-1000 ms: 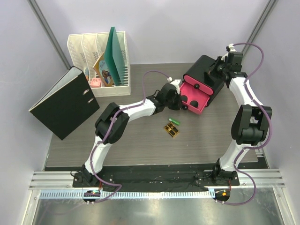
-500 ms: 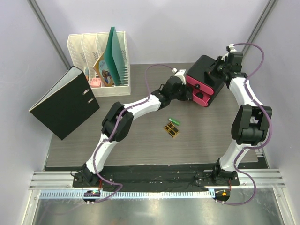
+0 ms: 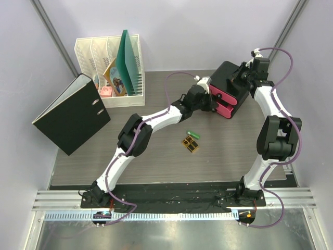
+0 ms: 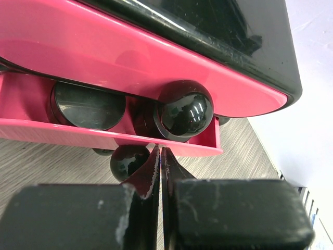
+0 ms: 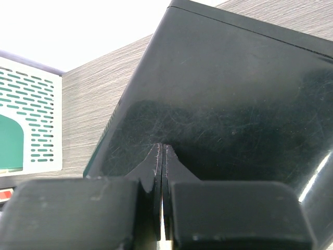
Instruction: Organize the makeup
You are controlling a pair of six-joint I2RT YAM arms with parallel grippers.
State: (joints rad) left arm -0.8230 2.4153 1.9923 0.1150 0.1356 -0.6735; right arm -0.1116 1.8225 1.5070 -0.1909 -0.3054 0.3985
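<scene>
The black box (image 3: 229, 78) with pink drawers (image 3: 225, 102) stands at the back right. My left gripper (image 3: 209, 99) is shut and empty, with its tips (image 4: 160, 152) against the front of the lower pink drawer (image 4: 104, 136). That drawer is slightly open and a black round jar (image 4: 88, 107) lies in it, beside a glossy black knob (image 4: 186, 110). My right gripper (image 3: 240, 79) is shut, with its tips (image 5: 161, 147) pressed on the box's black top (image 5: 234, 94). A small green tube (image 3: 193, 134) and gold-and-black cases (image 3: 190, 145) lie on the table in front. The peach bottle and orange tube are out of view.
A white file organizer (image 3: 109, 67) with folders stands at the back left, and also shows in the right wrist view (image 5: 31, 120). A black binder (image 3: 73, 112) leans at the left. The walls stand close behind the box.
My left gripper has moved right and back, pushing the pink drawer from wide open to nearly closed. The jars that showed from above are now hidden there. The right arm has held still.
</scene>
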